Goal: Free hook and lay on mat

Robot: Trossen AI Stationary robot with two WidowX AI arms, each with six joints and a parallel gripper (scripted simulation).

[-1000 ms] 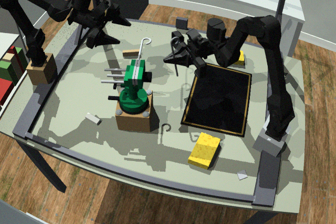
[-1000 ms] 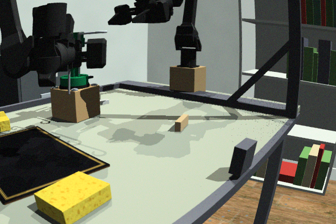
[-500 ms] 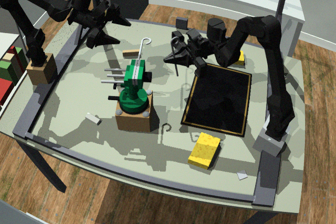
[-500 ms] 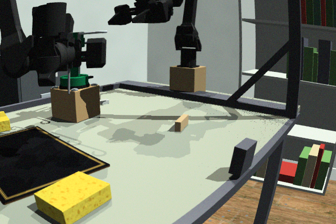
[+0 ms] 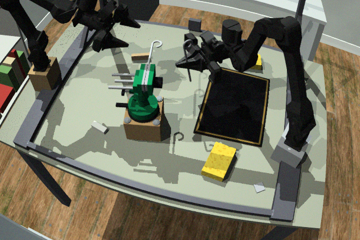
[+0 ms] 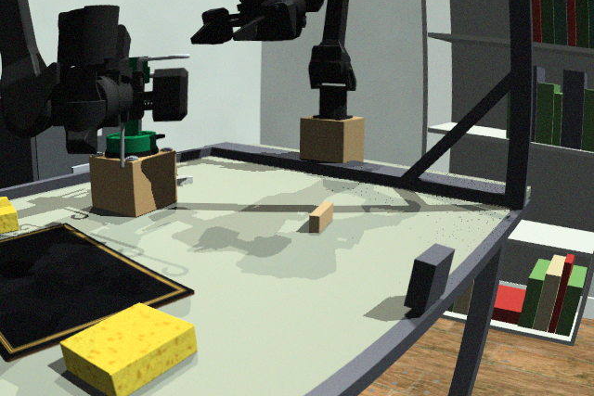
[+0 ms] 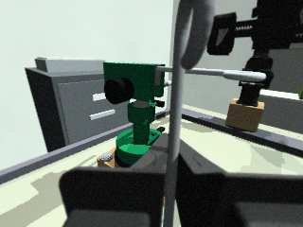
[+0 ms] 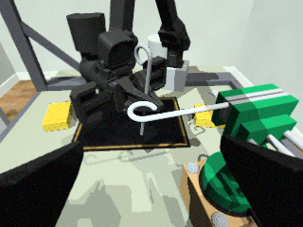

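Keeping the hook off everything seems to be what shapes this pose, so I read the layout from the big pieces down. The table [image 5: 87, 92] [image 6: 335, 343] [image 7: 208, 137] [image 8: 109, 189] carries the mat [image 5: 232, 106] [image 6: 81, 281] [image 8: 166, 132], lying flat, wholly on the top, on the far side of the hook from the vise [image 5: 139, 81] [image 6: 129, 144] [image 7: 134, 78] [image 8: 260, 113]. That makes it a sensible landing place, well apart from the block [image 5: 142, 131] [image 6: 112, 185] [image 7: 105, 163] [image 8: 189, 194] that raises the vise.

My right gripper [image 5: 133, 35] [image 6: 213, 40] [image 8: 152, 145] stands wide open with nothing in it, held back above the table, I judge to leave room. My left gripper [image 5: 181, 63] [image 7: 167, 138] is closed on the shank of the hook [image 5: 189, 70] [image 6: 122, 142] [image 7: 176, 109] [image 8: 149, 78], which stands roughly upright with its curl above the fingers. I see a gap between it and the clamped hook [image 5: 149, 54] [image 6: 167, 57] [image 7: 218, 72] [image 8: 180, 113], so it looks unhooked.

Next I'd swing it over the mat, roll the wrist until the shank lies level, lower and let go. Upright, its lower end would land first and could drag the loose mat; the thin round shank might also pivot in my grip or roll on release. Then both arms back away.
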